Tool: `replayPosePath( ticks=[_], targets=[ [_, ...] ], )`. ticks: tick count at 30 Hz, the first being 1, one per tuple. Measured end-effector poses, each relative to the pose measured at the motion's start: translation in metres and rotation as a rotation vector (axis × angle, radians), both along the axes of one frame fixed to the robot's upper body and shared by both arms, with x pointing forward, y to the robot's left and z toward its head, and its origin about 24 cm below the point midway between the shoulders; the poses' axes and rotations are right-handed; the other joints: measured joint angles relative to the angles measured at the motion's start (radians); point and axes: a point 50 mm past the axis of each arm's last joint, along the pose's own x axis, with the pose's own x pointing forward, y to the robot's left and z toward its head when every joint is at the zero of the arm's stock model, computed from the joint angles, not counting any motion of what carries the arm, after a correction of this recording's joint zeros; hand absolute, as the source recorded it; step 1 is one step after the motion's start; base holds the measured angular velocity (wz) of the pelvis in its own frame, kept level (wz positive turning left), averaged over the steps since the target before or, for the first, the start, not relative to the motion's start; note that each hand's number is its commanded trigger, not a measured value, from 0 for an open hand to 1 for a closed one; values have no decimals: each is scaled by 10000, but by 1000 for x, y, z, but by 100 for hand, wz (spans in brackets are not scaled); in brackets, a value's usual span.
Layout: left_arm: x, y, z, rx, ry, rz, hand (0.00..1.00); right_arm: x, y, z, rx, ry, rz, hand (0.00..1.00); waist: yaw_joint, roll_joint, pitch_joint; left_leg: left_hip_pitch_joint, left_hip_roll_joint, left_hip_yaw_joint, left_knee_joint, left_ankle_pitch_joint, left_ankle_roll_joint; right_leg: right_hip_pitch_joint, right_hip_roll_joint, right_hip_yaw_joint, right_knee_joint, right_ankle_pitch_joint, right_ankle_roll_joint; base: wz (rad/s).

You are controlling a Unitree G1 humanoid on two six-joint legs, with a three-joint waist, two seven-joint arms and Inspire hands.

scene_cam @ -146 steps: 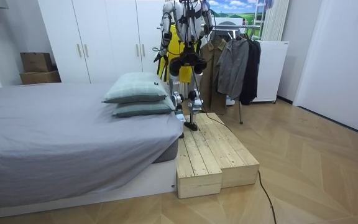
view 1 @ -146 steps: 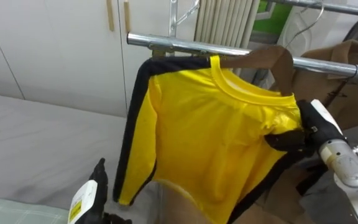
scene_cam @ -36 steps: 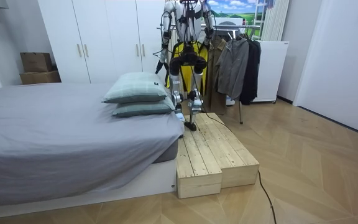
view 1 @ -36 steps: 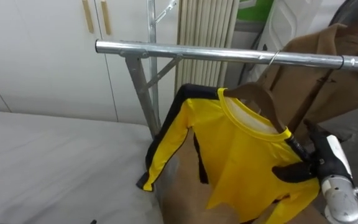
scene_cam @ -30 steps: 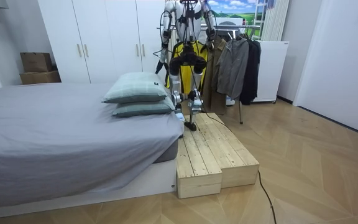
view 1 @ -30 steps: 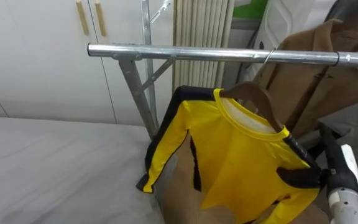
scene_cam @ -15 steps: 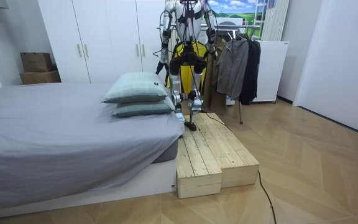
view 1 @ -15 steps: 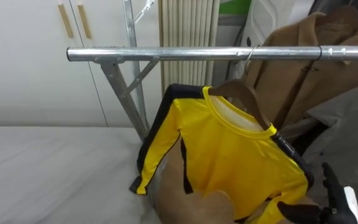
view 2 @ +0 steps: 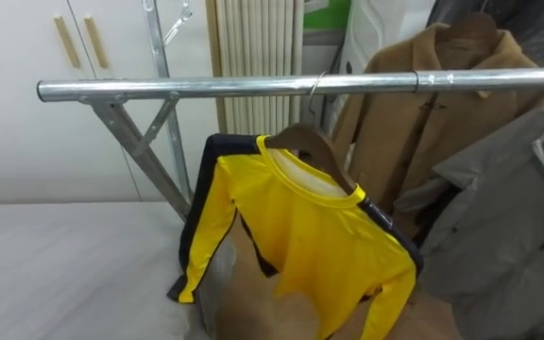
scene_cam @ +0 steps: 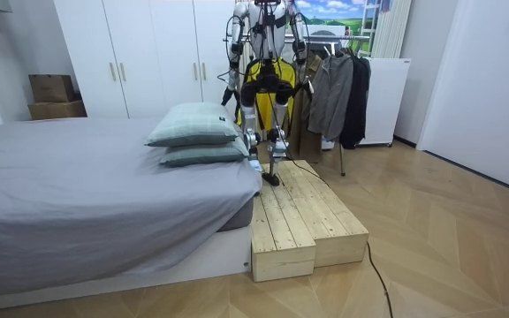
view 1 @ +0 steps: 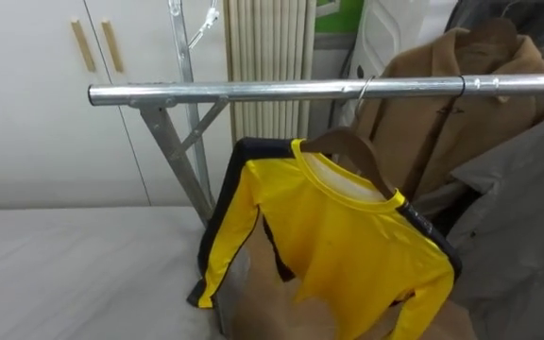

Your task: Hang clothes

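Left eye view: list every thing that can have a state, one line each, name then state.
yellow shirt, on the hanger, hanging tilted
wooden hanger, hook over the rail
brown coat, hanging on the rail
grey garment, hanging at the right
wardrobe doors, shut

The rail (view 1: 281, 90) is bare polished metal, bright and glossy. The yellow shirt (view 1: 348, 236) is thin, smooth cloth with a faint sheen, edged in black. Its hanger (view 1: 346, 144) is brown varnished wood with a thin wire hook. The tan coat (view 1: 442, 123) looks thick, matt and woolly, the grey jacket (view 1: 527, 217) a matt woven cloth. The bed sheet (view 1: 64, 264) is soft, matt cloth. The wardrobe doors (view 1: 26, 94) are smooth white with pale wood handles. The platform (scene_cam: 299, 221) is raw planks, and the floor (scene_cam: 449, 256) is smooth, lightly glossy wood.
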Motion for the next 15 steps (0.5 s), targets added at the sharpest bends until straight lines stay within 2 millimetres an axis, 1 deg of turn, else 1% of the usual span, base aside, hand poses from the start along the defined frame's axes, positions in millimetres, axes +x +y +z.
replayPosePath(
  ticks=[1,3,6,9,12,14,15],
  targets=[
    [0,0,0,-12,38,2,0,-3,1,-2,201,118,-70,0,-18,5,2,-6,0,1,-8,0,1,-5,-1,-7,-4,0,0,0],
    [-1,0,-1,-101,146,80,0,-21,4,-9,972,776,-300,0,-13,1,-2,-10,0,-42,-22,-4,6,18,-8,2,5,-6,-6,6],
    [-3,0,-2,-295,253,271,0,-35,9,-14,1791,1260,-442,0,-13,33,-25,-35,-8,-214,-38,-6,7,75,15,105,6,-7,-6,-3],
    [-5,0,-5,-580,520,443,0,-48,16,-19,2540,1716,-726,0,-55,62,-45,14,-8,-210,-51,-9,10,96,8,74,-13,-5,-7,0],
    [-4,-1,-6,-1067,561,925,0,-57,21,-22,3048,1945,-1100,0,-143,145,-48,5,-12,-198,-58,-17,21,44,6,72,-23,-9,0,0],
    [-5,0,-6,-1344,595,1275,0,-60,21,-22,3188,1978,-1293,0,-235,157,-45,-11,-18,-211,-58,-19,24,26,8,112,-13,-11,4,-7],
    [-6,0,-7,-1497,628,1443,0,-62,21,-22,3216,2025,-1399,0,-251,179,-59,-13,-20,-212,-59,-19,25,14,13,135,-9,-10,5,-10]
  ],
)
